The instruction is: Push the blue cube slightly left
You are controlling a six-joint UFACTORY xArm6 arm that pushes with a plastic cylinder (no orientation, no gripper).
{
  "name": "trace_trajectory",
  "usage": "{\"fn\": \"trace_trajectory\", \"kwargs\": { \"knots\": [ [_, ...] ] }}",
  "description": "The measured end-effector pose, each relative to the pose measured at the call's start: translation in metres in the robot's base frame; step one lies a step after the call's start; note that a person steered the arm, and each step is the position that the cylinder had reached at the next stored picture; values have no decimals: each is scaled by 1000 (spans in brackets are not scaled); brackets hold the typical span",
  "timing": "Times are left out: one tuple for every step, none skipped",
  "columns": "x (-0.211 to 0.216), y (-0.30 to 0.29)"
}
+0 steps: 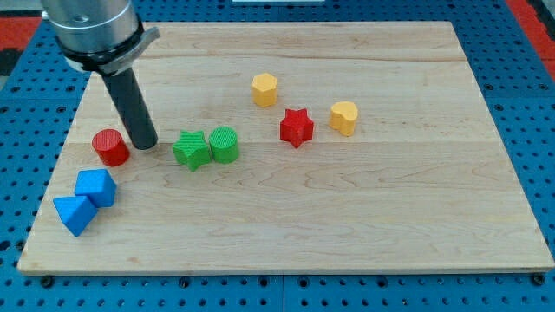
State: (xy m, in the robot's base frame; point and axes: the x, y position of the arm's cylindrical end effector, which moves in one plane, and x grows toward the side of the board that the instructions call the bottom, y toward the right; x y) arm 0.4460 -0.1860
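Note:
The blue cube (95, 186) sits near the board's lower left, touching a blue wedge-shaped block (74, 213) just below and left of it. My tip (143, 144) rests on the board above and to the right of the blue cube, just right of a red cylinder (110, 147). The tip is apart from the blue cube.
A green star (191, 149) and a green cylinder (224, 144) touch each other right of the tip. A yellow hexagonal block (264, 89), a red star (296, 127) and a yellow heart-like block (343, 118) lie further right. The wooden board's left edge (52, 173) is near the blue blocks.

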Motion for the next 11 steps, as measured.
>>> {"fn": "trace_trajectory", "kwargs": {
  "knots": [
    [0,-12],
    [10,19],
    [31,29],
    [69,21],
    [88,22],
    [99,-8],
    [97,-19],
    [93,-22],
    [85,-31],
    [83,-31],
    [82,-1]
  ]
}}
